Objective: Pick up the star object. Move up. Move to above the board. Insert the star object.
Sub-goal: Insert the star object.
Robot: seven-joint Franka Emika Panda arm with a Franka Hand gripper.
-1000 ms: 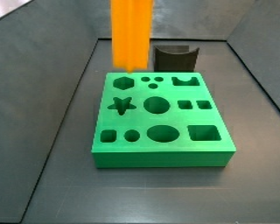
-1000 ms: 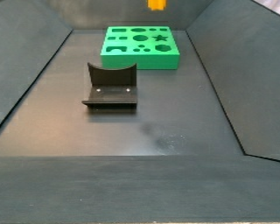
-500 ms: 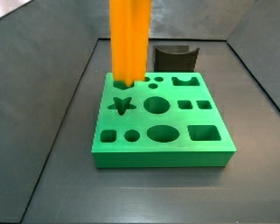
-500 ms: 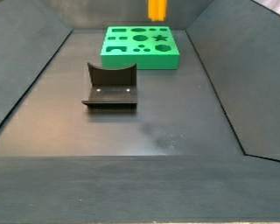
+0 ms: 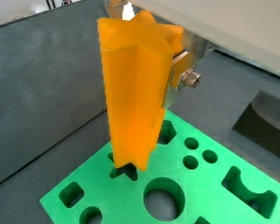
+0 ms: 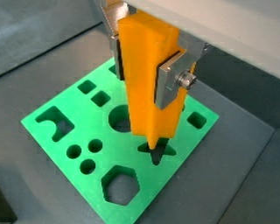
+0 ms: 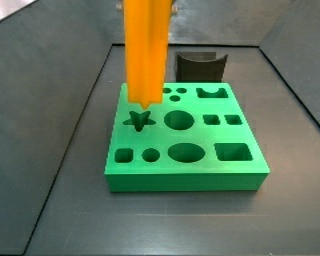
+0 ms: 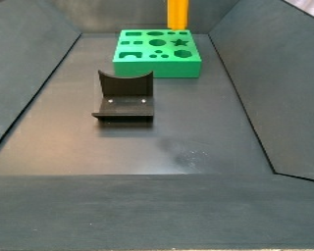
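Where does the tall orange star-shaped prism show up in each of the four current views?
Wrist view: orange star prism fills the centre, lower end at the star hole.
Wrist view: centre, clamped in the gripper.
Side view: upper left, over the green board.
Side view: top edge.
Shared landmark: the board.

I saw the star object (image 5: 136,96) as smooth, bright orange plastic with a faint sheen along its ridges. The board (image 6: 73,131) looked like matt green plastic, its hole edges crisp. The gripper (image 6: 146,59), clamped on the star object above the board, had brushed silver metal fingers (image 6: 173,77) with a screw head. The fixture (image 8: 123,96) appeared dull black, and the floor (image 8: 160,147) dark, matt, lightly scuffed.
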